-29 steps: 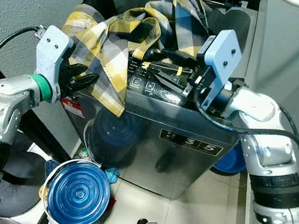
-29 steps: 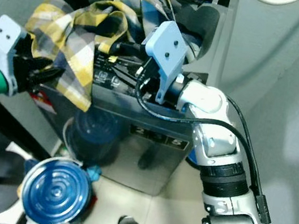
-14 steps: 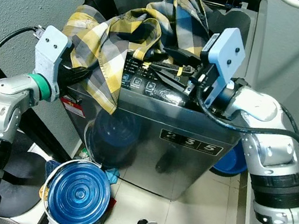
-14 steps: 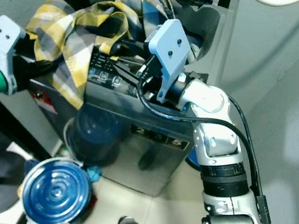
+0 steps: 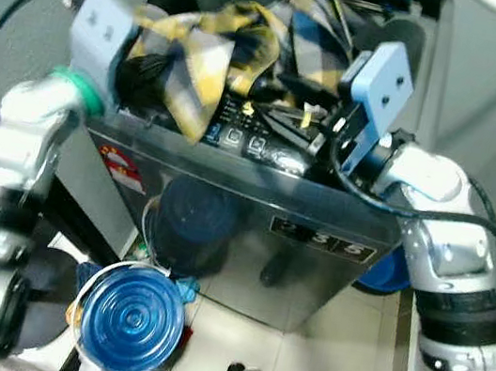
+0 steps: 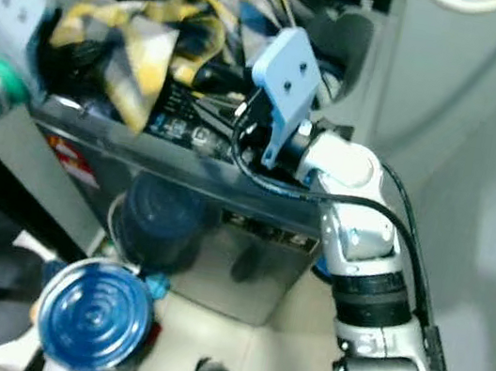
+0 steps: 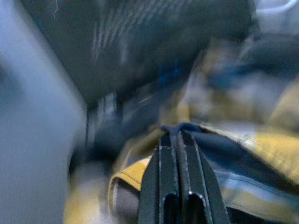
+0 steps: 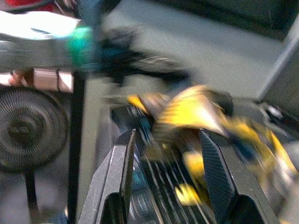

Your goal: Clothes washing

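Note:
A yellow, grey and blue plaid shirt (image 5: 206, 40) lies bunched over the open top of the grey washing machine (image 5: 259, 235). My left gripper (image 5: 146, 83) is raised at the machine's front left corner. It is shut on a fold of the shirt (image 7: 243, 154), with the fingers (image 7: 163, 177) pressed together on the cloth. My right gripper (image 5: 285, 106) hovers over the control panel (image 5: 246, 140) at the front rim. It is open, its fingers (image 8: 124, 177) apart and nothing between them, pointing at the shirt (image 8: 187, 109).
A blue round lid on a bucket (image 5: 129, 316) stands on the floor at the machine's front left. A blue object (image 5: 377, 269) sits behind the machine's right side. A fan (image 8: 28, 130) stands beside the machine, and grey walls are close on both sides.
My left gripper has lifted the shirt's hanging end up from the machine's front onto its top. The right gripper has barely moved.

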Motion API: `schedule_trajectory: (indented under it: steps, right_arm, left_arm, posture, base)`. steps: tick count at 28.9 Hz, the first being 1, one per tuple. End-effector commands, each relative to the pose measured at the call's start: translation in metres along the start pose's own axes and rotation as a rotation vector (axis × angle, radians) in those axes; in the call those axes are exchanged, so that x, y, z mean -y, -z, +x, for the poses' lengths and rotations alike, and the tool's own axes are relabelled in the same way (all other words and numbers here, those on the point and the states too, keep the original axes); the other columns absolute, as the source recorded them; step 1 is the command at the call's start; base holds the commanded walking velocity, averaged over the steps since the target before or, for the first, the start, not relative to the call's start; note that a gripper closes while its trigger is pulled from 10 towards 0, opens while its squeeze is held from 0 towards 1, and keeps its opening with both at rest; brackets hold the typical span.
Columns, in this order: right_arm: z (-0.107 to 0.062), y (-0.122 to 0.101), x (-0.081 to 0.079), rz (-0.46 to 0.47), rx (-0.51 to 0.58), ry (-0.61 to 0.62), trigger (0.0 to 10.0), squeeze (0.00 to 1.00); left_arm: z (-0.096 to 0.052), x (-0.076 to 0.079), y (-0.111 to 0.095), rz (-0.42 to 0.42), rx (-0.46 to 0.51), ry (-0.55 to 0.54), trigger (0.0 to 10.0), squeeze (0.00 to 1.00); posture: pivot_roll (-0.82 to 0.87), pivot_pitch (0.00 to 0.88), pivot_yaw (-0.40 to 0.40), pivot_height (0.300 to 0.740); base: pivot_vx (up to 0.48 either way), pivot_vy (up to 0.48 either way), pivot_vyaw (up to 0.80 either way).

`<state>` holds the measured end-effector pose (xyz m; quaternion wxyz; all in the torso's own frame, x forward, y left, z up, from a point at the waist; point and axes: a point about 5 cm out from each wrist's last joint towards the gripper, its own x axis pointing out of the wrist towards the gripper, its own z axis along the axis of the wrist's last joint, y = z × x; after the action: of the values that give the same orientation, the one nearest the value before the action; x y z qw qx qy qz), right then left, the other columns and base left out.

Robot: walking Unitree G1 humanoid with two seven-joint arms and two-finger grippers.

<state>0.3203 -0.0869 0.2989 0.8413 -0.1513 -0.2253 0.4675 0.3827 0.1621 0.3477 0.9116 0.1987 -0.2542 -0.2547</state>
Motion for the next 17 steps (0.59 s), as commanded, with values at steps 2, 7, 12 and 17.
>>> schedule_trajectory:
  steps: [2, 7, 12, 17]
  right_arm:
    - [0.000, -0.008, -0.005, -0.009, 0.042, -0.002, 10.0, 0.00]
    - [-0.004, -0.014, -0.006, -0.013, 0.061, 0.019, 10.0, 0.00]
    - [-0.007, -0.016, -0.006, -0.014, 0.064, 0.027, 10.0, 0.00]
    - [-0.011, -0.017, -0.007, -0.015, 0.066, 0.046, 10.0, 0.00]
  left_arm:
    - [0.035, 0.007, -0.028, 0.146, 0.088, -0.009, 10.0, 0.00]
    - [0.056, 0.004, -0.060, 0.381, 0.128, -0.130, 10.0, 0.00]
    - [0.061, 0.005, -0.062, 0.329, 0.110, -0.113, 10.0, 0.00]
    - [0.063, 0.016, -0.032, 0.039, -0.021, -0.021, 10.0, 1.00]
  posture:
    - [-0.02, 0.119, 0.118, 0.740]
    - [-0.05, 0.120, 0.131, 0.740]
    - [-0.06, 0.119, 0.137, 0.740]
    - [-0.06, 0.128, 0.142, 0.740]
  base:
    - [0.000, 0.000, 0.00]
    - [0.000, 0.000, 0.00]
    - [0.000, 0.000, 0.00]
    - [0.000, 0.000, 0.00]
